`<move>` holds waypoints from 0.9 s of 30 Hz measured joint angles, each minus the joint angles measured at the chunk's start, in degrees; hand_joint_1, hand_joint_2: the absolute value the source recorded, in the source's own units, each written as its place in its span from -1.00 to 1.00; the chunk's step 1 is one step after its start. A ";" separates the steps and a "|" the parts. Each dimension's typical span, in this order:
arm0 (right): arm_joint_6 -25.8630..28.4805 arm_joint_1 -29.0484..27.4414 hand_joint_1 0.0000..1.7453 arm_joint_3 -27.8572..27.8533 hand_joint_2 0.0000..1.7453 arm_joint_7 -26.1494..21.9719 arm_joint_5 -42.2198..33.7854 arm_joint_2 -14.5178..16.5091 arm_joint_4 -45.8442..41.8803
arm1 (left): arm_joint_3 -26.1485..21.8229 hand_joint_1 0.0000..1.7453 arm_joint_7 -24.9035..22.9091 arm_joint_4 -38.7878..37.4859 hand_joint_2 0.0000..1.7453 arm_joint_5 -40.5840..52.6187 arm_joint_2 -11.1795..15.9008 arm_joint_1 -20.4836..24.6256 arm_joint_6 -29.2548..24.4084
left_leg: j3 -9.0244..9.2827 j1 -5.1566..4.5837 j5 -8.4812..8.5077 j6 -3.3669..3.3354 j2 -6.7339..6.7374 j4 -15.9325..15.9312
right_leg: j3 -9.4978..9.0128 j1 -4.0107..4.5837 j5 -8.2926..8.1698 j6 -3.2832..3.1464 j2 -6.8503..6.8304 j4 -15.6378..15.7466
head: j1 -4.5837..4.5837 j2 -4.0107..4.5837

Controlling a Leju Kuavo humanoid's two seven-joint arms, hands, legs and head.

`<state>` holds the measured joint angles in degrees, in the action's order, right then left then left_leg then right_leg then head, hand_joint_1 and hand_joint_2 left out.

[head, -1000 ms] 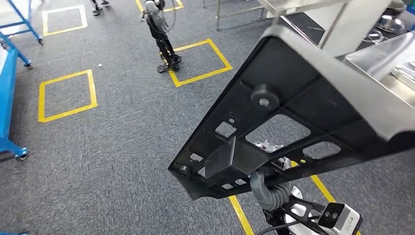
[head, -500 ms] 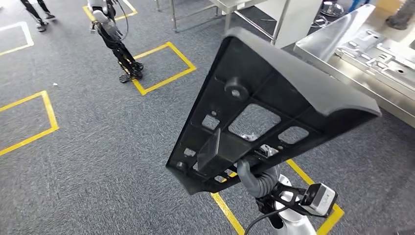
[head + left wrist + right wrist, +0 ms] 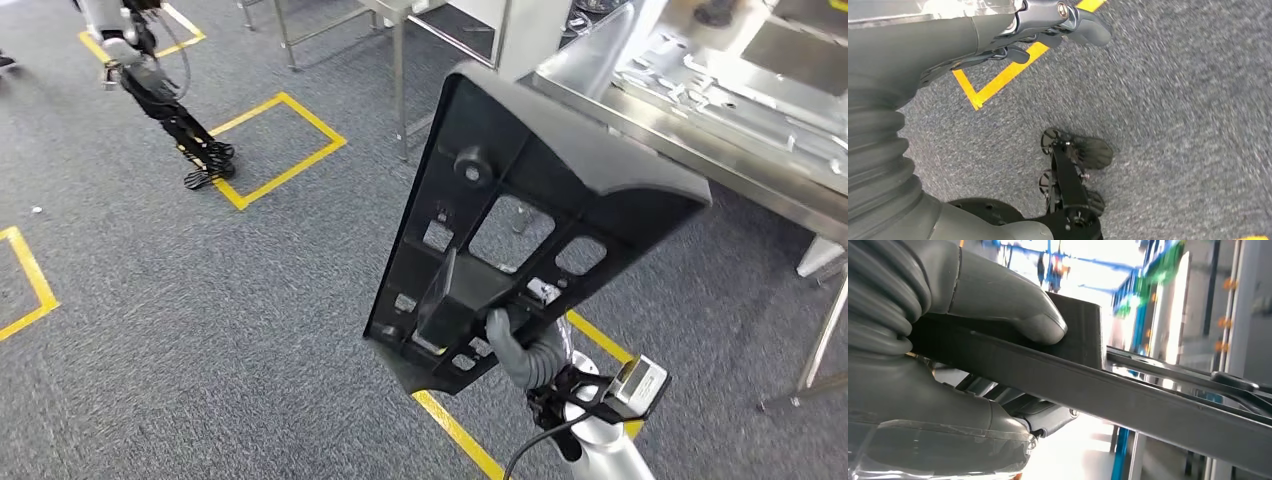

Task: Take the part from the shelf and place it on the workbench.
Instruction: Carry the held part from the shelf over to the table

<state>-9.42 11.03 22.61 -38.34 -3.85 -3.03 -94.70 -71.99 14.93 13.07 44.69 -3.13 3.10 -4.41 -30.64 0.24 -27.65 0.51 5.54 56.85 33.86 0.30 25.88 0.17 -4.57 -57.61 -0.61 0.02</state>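
The part (image 3: 520, 220) is a large, flat black plastic panel with cut-out holes and a round boss, held up tilted in the middle of the head view. My right hand (image 3: 518, 348) grips its lower end from underneath. In the right wrist view the thick grey thumb (image 3: 998, 307) presses on the part (image 3: 1128, 395) and the fingers clamp it from the other side. The stainless steel workbench (image 3: 690, 150) runs across the upper right, just beyond the part's far end. My left hand (image 3: 1058, 22) hangs over the grey carpet with its fingers apart and holds nothing.
Shiny metal pressings (image 3: 700, 70) lie on the workbench. Another table's steel legs (image 3: 400, 95) stand on the carpet at top centre. Another robot's dark legs (image 3: 175, 115) stand at the upper left by a yellow taped square (image 3: 285, 145). Yellow tape (image 3: 460, 435) runs under my right arm.
The camera has turned: the floor marks and the other robot have slid left, and the workbench has come further into view. My right hand still grips the part.
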 joint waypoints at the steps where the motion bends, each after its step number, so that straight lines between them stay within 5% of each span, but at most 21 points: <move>1: 0.16 -0.20 1.00 -0.26 1.00 0.10 -0.16 -0.20 -0.01 | -0.01 -1.00 0.02 0.00 1.00 0.11 -0.09 0.06 0.14 | 0.12 -0.09 -0.14 0.30 0.62 0.00 | 0.12 0.12 -0.07 -0.30 0.78 0.03 | 0.02 -0.01; 2: 0.32 -0.46 1.00 -0.55 1.00 0.12 -0.34 -0.43 -0.04 | -0.01 -1.00 0.05 0.01 1.00 0.21 -0.12 0.13 0.26 | 0.22 -0.04 -0.34 0.60 1.06 0.01 | 0.11 -0.01 -0.16 -0.58 1.53 0.16 | 0.00 -0.01; 4: 0.49 -0.89 1.00 -1.10 1.00 0.08 -0.90 -0.80 -0.16 | -0.03 -1.00 0.17 0.01 1.00 0.30 -0.20 0.26 0.38 | -0.29 0.21 -1.91 1.13 -0.51 1.94 | -0.12 -0.38 -0.41 -1.22 2.87 0.56 | 0.12 -0.02; 7: 0.67 -1.22 1.00 -1.49 1.00 0.14 -1.95 -0.97 -0.25 | -0.24 -1.00 -0.10 0.00 1.00 0.32 -0.31 0.06 0.12 | -5.20 0.52 -7.19 1.65 -4.47 12.84 | -0.29 -0.58 -0.52 -1.74 5.05 0.69 | 0.50 -0.02; 9: 0.70 -1.52 1.00 -1.59 1.00 0.21 -2.33 -1.03 -0.23 | -0.48 -1.00 -0.39 0.00 1.00 0.36 -0.32 -0.16 -0.17 | -7.85 0.53 -7.88 1.74 -5.00 17.43 | -0.40 -0.53 -0.50 -1.76 6.75 0.62 | 0.55 -0.01; 11: 0.77 -1.76 1.00 -1.62 1.00 0.27 -2.44 -1.11 -0.24 | -0.61 -1.00 -0.37 0.00 1.00 0.45 -0.32 -0.19 -0.24 | -6.47 0.53 -4.09 1.46 -5.52 13.04 | -0.70 -0.52 -0.42 -1.64 8.43 0.57 | 0.55 -0.01; 13: 0.99 -1.92 1.00 -1.63 1.00 0.26 -2.59 -1.16 -0.25 | -0.69 -1.00 -0.22 0.00 1.00 0.69 -0.31 -0.16 -0.17 | -3.19 0.64 0.01 0.91 -7.92 4.70 | -0.86 -0.49 -0.27 -1.35 9.94 0.43 | 0.52 -0.01; 15: 1.27 -2.15 1.00 -1.71 1.00 0.20 -2.81 -1.18 -0.26 | -0.73 -1.00 -0.09 0.00 1.00 1.08 -0.30 -0.17 -0.09 | -1.55 0.63 1.07 0.45 -9.65 0.75 | -0.55 -0.58 -0.31 -0.77 11.19 0.28 | 0.51 -0.02; 17: 1.46 -2.61 1.00 -1.92 1.00 0.15 -2.95 -1.22 -0.28 | -0.73 -1.00 -0.06 0.01 1.00 1.42 -0.30 -0.09 -0.07 | -1.35 0.58 1.07 -0.06 -8.86 0.38 | -0.17 -0.74 -0.54 0.05 12.31 0.35 | 0.53 -0.02; 18: 1.55 -2.86 1.00 -2.07 1.00 0.13 -2.99 -1.25 -0.31 | -0.73 -1.00 -0.08 0.01 1.00 1.56 -0.29 0.02 -0.08 | -1.25 0.64 1.25 -0.44 -8.22 0.08 | 0.03 -0.70 -0.34 0.39 11.84 0.11 | 0.51 -0.02; 20: 1.72 -3.06 1.00 -2.37 1.00 0.09 -3.02 -1.30 -0.41 | -0.73 -1.00 -0.18 0.02 1.00 1.66 -0.26 0.14 -0.16 | -1.05 0.83 1.57 -1.21 -6.78 -0.57 | 1.70 -0.54 1.81 0.97 8.83 -3.21 | 0.18 -0.02; 21: 1.79 -3.12 1.00 -2.46 1.00 0.07 -3.03 -1.31 -0.45 | -0.73 -1.00 -0.24 0.02 1.00 1.69 -0.20 0.11 -0.24 | -1.03 0.74 1.60 -1.45 -6.02 -0.69 | 3.36 -0.59 3.71 1.20 6.91 -6.64 | 0.03 -0.01; 23: 1.92 -3.36 1.00 -2.53 1.00 0.08 -3.04 -1.32 -0.46 | -0.73 -1.00 -0.30 0.02 1.00 1.70 -0.09 -0.06 -0.41 | -1.07 0.61 1.51 -1.63 -4.48 -0.68 | 7.17 -0.92 6.96 1.69 5.35 -14.38 | -0.15 -0.02; 25: 2.04 -3.71 1.00 -2.57 1.00 0.09 -3.03 -1.33 -0.46 | -0.73 -1.00 -0.21 0.02 1.00 1.72 -0.02 -0.09 -0.49 | -1.03 0.57 1.37 -1.52 -3.00 -0.61 | 7.90 -1.28 6.49 2.03 4.89 -16.00 | -0.17 -0.02; 27: 2.15 -3.90 1.00 -2.61 1.00 0.09 -2.98 -1.34 -0.52 | -0.73 -1.00 -0.07 0.02 1.00 1.88 -0.02 0.01 -0.36 | -0.86 0.55 1.10 -1.17 -1.74 -0.41 | 4.10 -1.44 2.84 2.02 3.51 -8.97 | -0.18 0.00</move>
<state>-7.27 7.13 19.99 -38.25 -6.83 -4.37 -95.22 -72.72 14.87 13.09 46.57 -3.15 3.11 -4.77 -31.50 0.78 -26.55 -0.66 3.79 56.44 37.97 -1.14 28.72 2.19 -1.06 -66.58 -0.79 0.02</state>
